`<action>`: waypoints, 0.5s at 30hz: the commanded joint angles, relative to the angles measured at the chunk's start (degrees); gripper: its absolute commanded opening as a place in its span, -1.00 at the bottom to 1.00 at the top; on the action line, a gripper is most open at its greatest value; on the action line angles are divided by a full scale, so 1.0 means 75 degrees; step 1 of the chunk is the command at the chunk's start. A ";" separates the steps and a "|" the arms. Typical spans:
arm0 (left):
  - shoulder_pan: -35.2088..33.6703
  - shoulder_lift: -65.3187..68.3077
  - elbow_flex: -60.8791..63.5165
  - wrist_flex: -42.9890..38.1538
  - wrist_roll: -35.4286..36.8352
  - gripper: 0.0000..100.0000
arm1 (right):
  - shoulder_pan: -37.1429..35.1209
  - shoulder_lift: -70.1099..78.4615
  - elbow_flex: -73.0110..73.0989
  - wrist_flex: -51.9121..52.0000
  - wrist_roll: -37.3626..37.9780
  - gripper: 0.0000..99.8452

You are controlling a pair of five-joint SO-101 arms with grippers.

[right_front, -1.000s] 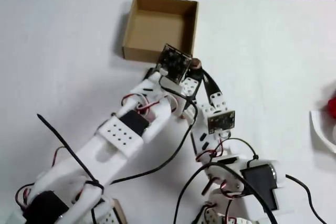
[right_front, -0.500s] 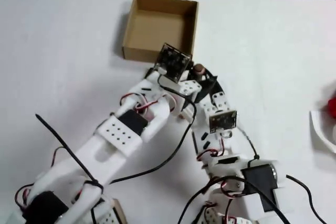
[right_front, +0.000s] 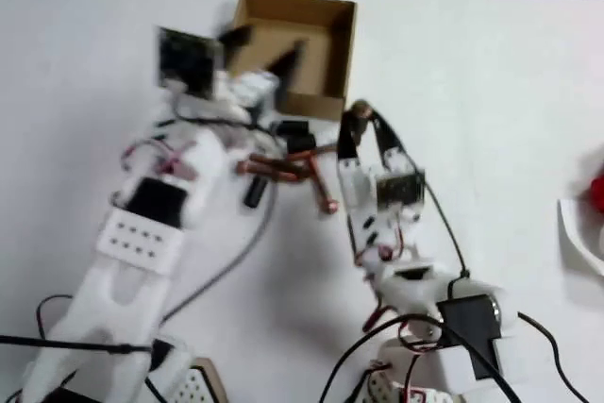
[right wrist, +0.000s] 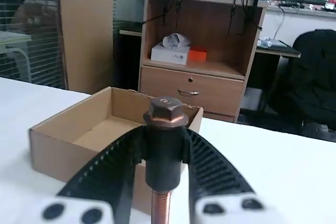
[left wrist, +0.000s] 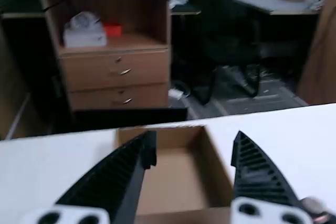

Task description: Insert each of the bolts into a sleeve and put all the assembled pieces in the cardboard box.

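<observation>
cardboard box point(right_front: 294, 3): plain brown
bolt point(right wrist: 166, 112): copper
sleeve point(right wrist: 163, 157): black
table point(right_front: 491, 73): white
right gripper point(right wrist: 165, 139): black, ribbed
left gripper point(left wrist: 194, 141): black, ribbed

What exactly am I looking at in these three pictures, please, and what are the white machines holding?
These are two small white robot arms side by side at a white table. Each ends in a black two-fingered gripper. One picture looks down from a fixed camera above. The other two come from a camera on each arm's wrist, looking out along its fingers. The left gripper is open over the cardboard box and holds nothing. The right gripper is shut on a black sleeve with a copper bolt pushed through it. On the table between the arms lie loose copper bolts and spare black sleeves.
</observation>
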 commanded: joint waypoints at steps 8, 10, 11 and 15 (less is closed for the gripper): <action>-0.2075 -0.0316 0.2397 0.0551 -0.0070 -0.52 | -0.0111 -0.1201 -0.3845 0.6418 0.0012 -0.96; -0.2086 -0.0281 0.2514 0.0551 -0.0070 -0.52 | -0.0135 -0.1495 -0.4384 0.7777 -0.0234 -0.96; -0.2110 -0.0258 0.2538 0.0551 -0.0070 -0.52 | -0.0123 -0.1659 -0.4583 0.8399 -0.0621 -0.96; -0.2098 -0.0258 0.2702 0.0539 -0.0082 -0.52 | -0.0123 -0.2210 -0.4806 1.0544 -0.2063 -0.96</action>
